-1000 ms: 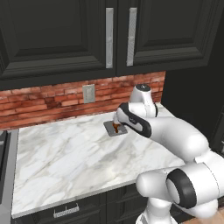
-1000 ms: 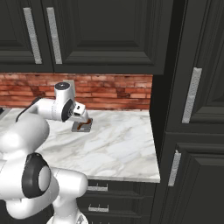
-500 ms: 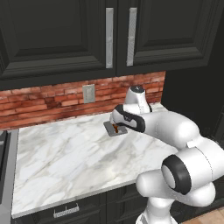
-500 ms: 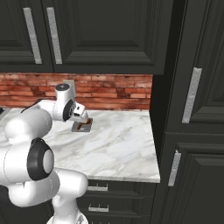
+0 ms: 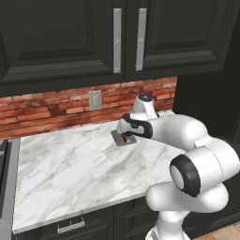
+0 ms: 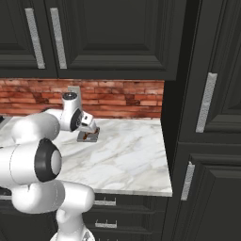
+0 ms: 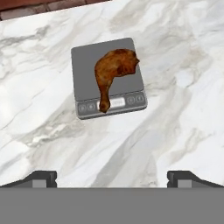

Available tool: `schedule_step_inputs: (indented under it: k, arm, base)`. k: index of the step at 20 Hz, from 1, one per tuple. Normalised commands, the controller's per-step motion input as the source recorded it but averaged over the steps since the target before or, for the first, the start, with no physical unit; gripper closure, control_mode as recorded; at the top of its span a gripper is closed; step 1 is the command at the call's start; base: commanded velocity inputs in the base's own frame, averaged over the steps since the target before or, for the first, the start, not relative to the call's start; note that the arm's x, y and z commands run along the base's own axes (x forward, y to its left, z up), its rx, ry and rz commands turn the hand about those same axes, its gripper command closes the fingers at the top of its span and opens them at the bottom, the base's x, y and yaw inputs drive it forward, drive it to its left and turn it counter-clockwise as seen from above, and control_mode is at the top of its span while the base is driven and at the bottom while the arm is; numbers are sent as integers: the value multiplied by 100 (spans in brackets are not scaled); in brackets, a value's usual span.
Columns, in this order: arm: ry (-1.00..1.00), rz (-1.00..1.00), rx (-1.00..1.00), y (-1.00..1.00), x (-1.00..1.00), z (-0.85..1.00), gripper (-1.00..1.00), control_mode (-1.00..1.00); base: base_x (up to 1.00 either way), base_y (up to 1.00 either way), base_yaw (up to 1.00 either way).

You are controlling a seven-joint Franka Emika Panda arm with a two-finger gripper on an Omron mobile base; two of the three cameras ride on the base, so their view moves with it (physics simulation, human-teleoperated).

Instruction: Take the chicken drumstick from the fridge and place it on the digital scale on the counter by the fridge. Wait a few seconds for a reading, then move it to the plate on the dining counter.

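The chicken drumstick (image 7: 114, 70) lies reddish-brown on the digital scale (image 7: 85, 74), its thin bone end reaching over the scale's button strip. The scale is a dark-grey slab on the white marble counter (image 7: 175, 122), near the brick backsplash. My gripper (image 7: 112, 177) hovers above the scale, open, with nothing between its fingers and clear of the drumstick. From the base, the gripper (image 5: 127, 131) hangs just over the scale (image 5: 117, 137), with the drumstick (image 5: 124, 138) showing below it. From the right, the gripper (image 6: 88, 127) partly covers the scale (image 6: 89, 138).
A red brick backsplash (image 5: 56, 110) with a wall outlet (image 5: 95, 100) runs behind the counter. Black upper cabinets (image 5: 126, 37) hang overhead. A tall black unit with long handles (image 6: 207, 108) stands at the counter's right end. The counter's front edge (image 6: 136, 190) lies near the base.
The arm's elbow and forearm have swung round while the hand stays over the scale. The gripper stays open and the drumstick has not moved.
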Motion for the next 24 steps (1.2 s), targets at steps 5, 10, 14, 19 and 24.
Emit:
schedule_step_inputs:
  k: [5, 10, 14, 19, 24]
  arm:
    - [0, 0, 0, 0, 22, -24, -100, -100]
    - [0, 0, 0, 0, 22, -18, -100, -100]
    - [0, 0, 0, 3, 21, -2, -100, -100]
    - [0, 0, 0, 6, 24, -8, -100, -100]
    - [0, 0, 0, 9, 22, -20, -100, -100]
  base:
    - [0, 0, 0]
    - [0, 0, 0]
    - [0, 0, 0]
    - [0, 0, 0]
    - [0, 0, 0]
